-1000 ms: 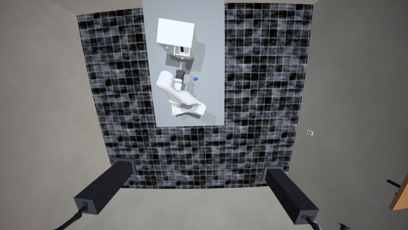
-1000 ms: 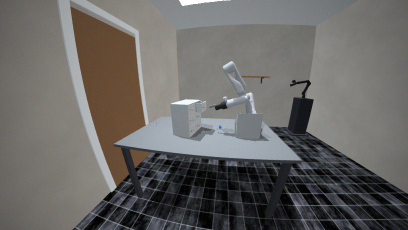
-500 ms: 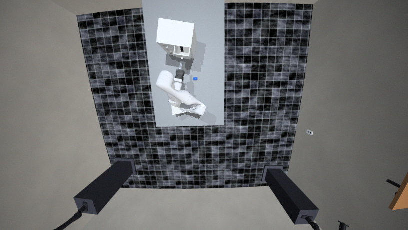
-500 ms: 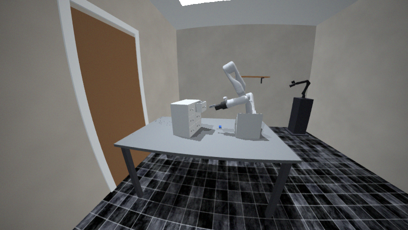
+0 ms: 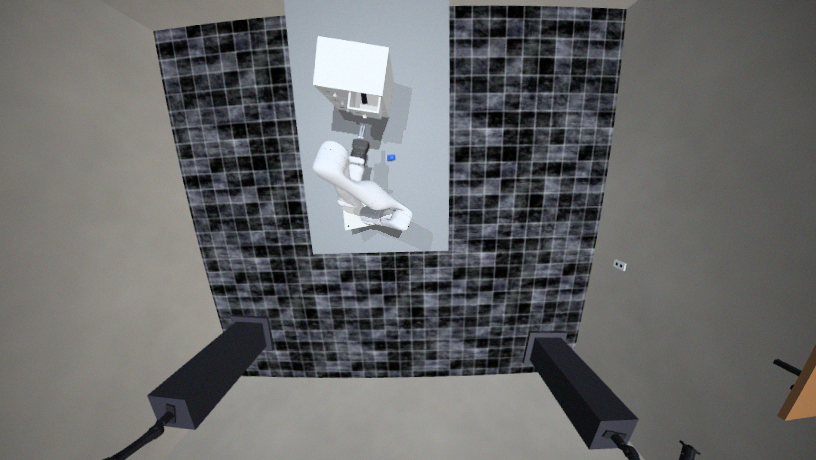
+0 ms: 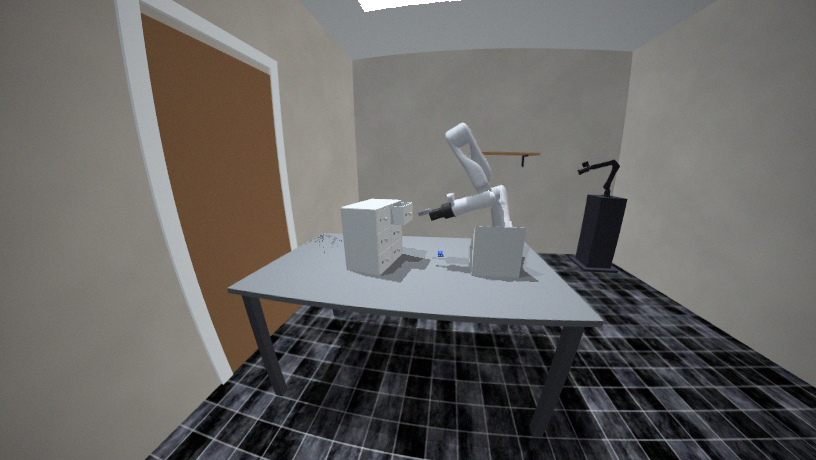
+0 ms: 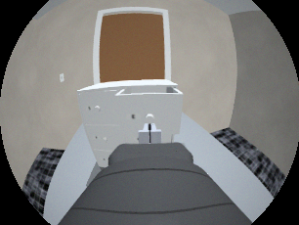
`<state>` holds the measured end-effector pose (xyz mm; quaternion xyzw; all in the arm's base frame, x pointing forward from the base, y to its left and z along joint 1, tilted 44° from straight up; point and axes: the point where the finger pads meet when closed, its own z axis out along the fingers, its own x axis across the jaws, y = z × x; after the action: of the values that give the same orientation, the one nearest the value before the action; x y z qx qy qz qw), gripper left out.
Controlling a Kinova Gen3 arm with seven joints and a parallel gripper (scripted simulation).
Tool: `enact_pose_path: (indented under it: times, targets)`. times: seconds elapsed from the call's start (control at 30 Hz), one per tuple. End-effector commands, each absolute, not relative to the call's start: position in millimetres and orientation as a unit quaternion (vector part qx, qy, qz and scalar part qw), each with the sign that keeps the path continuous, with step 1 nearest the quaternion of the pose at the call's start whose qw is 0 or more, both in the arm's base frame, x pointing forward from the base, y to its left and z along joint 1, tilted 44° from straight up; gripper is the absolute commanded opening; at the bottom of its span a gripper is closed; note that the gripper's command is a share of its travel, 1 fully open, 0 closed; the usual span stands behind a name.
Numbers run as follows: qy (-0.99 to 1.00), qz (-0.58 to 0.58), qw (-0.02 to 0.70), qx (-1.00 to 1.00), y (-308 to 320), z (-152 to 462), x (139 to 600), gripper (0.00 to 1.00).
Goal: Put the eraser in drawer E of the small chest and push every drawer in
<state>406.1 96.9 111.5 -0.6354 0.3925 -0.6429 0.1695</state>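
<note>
One drawer [image 5: 372, 110] [image 6: 406, 213] [image 7: 161, 105] open; label letter unreadable.

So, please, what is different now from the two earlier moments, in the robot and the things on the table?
The arm, shut fingers, open drawer and blue object show no visible movement; nothing was grasped or released. Only the dark specks beyond the chest look more numerous.
</note>
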Motion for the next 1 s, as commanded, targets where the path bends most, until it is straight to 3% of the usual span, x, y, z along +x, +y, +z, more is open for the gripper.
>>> enact_pose_path:
  times: [0.0,0.97]
  targets:
    - [0.393,-0.643,0.17,-0.635,96.9,112.3,407.2,0.0]
    - [0.393,-0.643,0.17,-0.635,95.5,115.8,432.1,0.0]
